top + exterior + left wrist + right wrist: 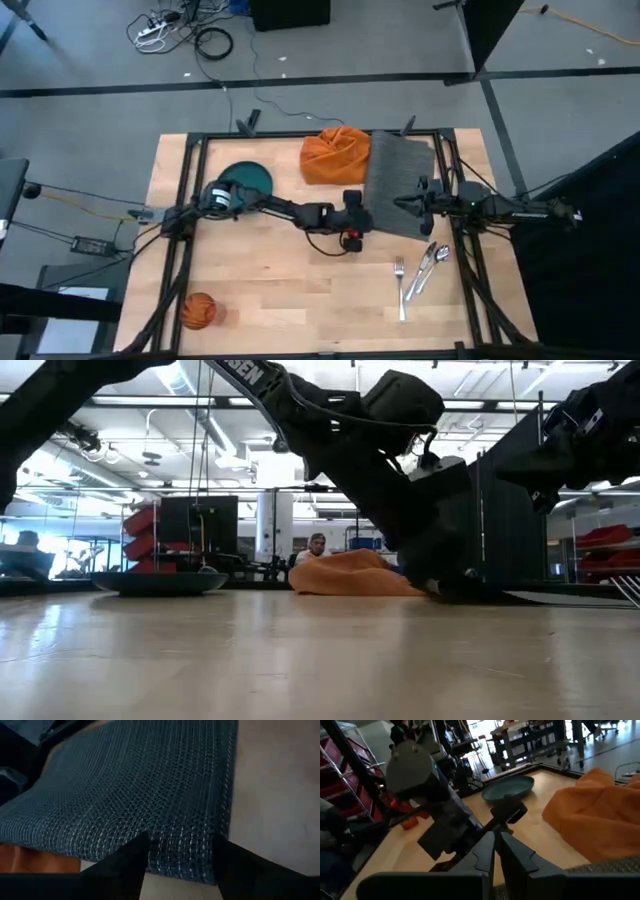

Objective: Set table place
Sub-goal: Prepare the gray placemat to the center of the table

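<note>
Reaching across the centre of the high view, the left gripper point(362, 222) meets the lower left corner of the placemat point(400, 180), whose long axis runs up and down the frame on the table point(280, 300). In its wrist view the fingers point(127, 865) stand moderately apart, straddling the mat's edge point(180, 855). The right gripper point(405, 203) sits at the mat's right edge, toward its lower part, fingers point(485, 852) nearly together; whether they pinch it I cannot tell. The left looks nearer the corner.
</note>
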Robot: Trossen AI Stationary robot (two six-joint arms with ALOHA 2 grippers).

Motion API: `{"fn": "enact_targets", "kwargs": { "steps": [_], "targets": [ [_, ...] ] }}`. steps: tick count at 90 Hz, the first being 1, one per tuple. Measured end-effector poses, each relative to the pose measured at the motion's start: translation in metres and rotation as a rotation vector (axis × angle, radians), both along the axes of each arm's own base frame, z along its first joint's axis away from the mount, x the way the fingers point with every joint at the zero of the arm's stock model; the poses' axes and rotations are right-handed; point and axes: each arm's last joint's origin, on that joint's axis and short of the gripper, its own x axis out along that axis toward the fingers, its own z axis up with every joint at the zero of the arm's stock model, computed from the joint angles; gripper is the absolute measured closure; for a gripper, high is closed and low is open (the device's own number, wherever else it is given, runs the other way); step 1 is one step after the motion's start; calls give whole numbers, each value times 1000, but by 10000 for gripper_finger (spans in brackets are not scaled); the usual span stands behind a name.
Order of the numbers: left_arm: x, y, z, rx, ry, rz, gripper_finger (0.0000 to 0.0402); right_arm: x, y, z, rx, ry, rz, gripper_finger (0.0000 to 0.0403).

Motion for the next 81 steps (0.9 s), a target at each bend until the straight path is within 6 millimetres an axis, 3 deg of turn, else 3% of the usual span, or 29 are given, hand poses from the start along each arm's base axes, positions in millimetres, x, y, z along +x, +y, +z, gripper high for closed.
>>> {"fn": "enact_targets", "kwargs": {
  "steps": [11, 24, 28, 42, 61, 81],
  "targets": [
    [1, 5, -7, 28, 10, 30, 259, 2, 0, -3, 3, 31, -1, 398],
    [1, 8, -15, 50, 21, 49, 370, 4, -1, -8, -9, 95, -3, 398],
    [1, 8, -16, 45, 22, 64, 387, 5, -1, -9, -21, 113, -3, 399],
    [-4, 1, -4, 11, -5, 155, 400, 8, -1, -10, -59, 173, -3, 402],
    [-21, -23, 61, -64, -121, 248, 401, 9, 0, 11, -73, 185, 38, 403],
    [-37, -31, 65, -123, -61, 374, 401, 3, 7, 43, -73, 221, 97, 403]
  ]
}}
